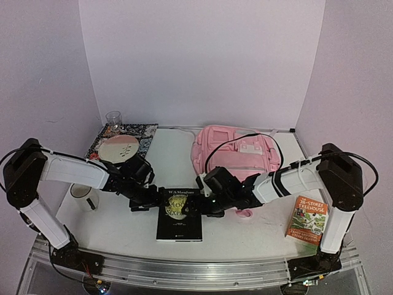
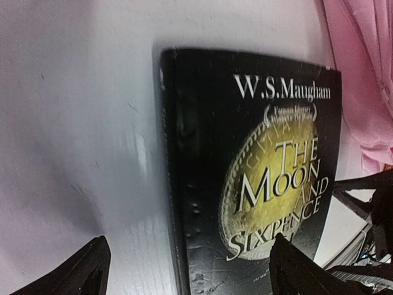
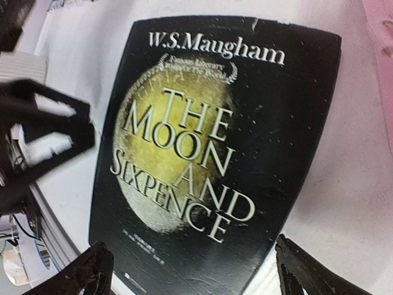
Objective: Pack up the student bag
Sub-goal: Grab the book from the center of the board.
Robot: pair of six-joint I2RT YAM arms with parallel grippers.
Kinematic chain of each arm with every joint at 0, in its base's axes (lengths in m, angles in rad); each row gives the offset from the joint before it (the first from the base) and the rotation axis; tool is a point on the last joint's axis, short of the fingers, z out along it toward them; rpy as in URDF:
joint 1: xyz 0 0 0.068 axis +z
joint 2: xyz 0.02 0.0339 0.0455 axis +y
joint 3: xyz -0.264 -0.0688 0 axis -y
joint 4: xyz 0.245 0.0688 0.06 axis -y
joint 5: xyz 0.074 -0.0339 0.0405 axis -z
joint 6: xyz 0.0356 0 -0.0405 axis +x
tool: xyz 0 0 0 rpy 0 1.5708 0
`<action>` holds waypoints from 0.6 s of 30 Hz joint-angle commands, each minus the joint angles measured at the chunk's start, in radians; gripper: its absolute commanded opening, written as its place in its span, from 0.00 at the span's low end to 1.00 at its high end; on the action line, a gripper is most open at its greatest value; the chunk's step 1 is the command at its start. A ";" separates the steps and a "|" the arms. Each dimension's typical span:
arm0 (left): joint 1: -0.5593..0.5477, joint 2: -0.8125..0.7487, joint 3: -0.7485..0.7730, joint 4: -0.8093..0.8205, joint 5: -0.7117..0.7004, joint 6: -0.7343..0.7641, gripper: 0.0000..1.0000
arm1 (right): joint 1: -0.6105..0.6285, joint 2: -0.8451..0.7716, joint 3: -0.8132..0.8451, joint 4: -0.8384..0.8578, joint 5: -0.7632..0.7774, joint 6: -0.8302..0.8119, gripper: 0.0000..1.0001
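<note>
Black book (image 3: 215,147) cover reads "W.S.Maugham" and "THE MOON AND SIXPENCE". Orange book (image 1: 307,220) at its 3 o'clock: "THE 78-STOREY TREEHOUSE".

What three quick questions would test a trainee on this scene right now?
1. True or false: the black book is already inside the student bag.
2. Which lies nearest the right arm's base? A) glass B) orange book C) plate
3. Fill in: the jaws of the left gripper and the right gripper both stand ____.
Key: 1 false; 2 B; 3 open.
</note>
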 commanded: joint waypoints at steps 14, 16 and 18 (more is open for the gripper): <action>-0.069 0.037 -0.009 0.085 0.040 -0.074 0.88 | 0.001 -0.115 -0.040 0.066 0.002 0.054 0.77; -0.069 0.035 -0.013 0.085 0.033 -0.079 0.88 | 0.000 -0.105 -0.030 -0.002 0.061 0.056 0.80; -0.069 0.039 -0.013 0.086 0.038 -0.080 0.88 | -0.001 -0.081 -0.021 -0.030 0.070 0.053 0.81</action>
